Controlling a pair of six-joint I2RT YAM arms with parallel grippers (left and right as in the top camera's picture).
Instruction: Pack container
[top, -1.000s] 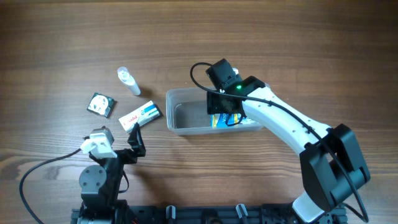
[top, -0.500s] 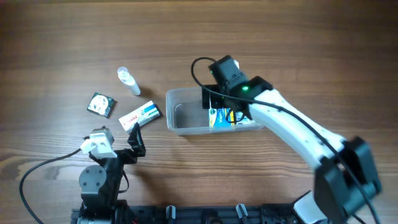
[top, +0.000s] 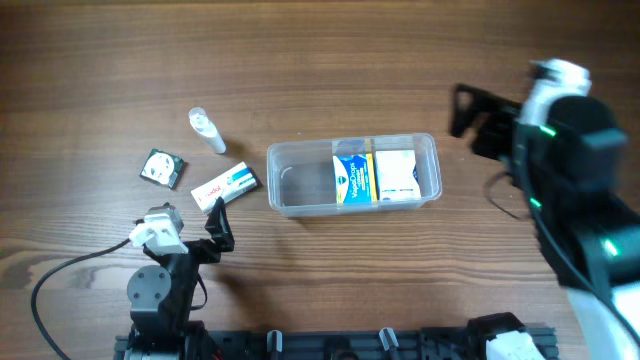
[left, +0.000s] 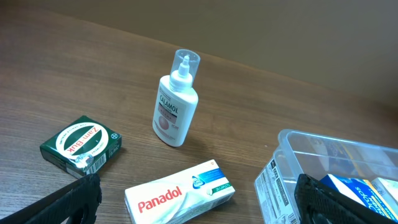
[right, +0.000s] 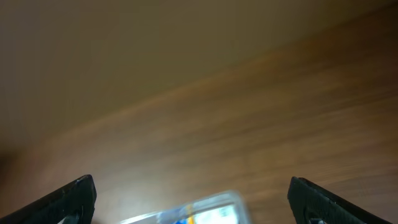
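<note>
The clear plastic container (top: 300, 149) lies in the middle of the table. Inside it, in the right half, are a blue and yellow box (top: 352, 177) and a white box (top: 396, 175). My right gripper (top: 472, 118) is open and empty, up and to the right of the container. The right wrist view is blurred; it shows the open right gripper (right: 199, 202) and the container's corner (right: 214, 208) far below. My left gripper (top: 215, 225) is open and empty, low at the front left. In the left wrist view the left gripper (left: 199, 208) spans a Panadol box (left: 179, 194), with the container's end (left: 280, 180) at right.
A white Calamol bottle (left: 174, 102) stands at the back left (top: 208, 131). A green Zam-Buk box (left: 81, 144) sits left of the Panadol box (top: 225, 186), also visible from above (top: 163, 168). The left arm's base and cable are at the front left.
My right gripper has lifted out of the container and swung away to the right, leaving the blue and yellow box inside. The left arm has not moved.
</note>
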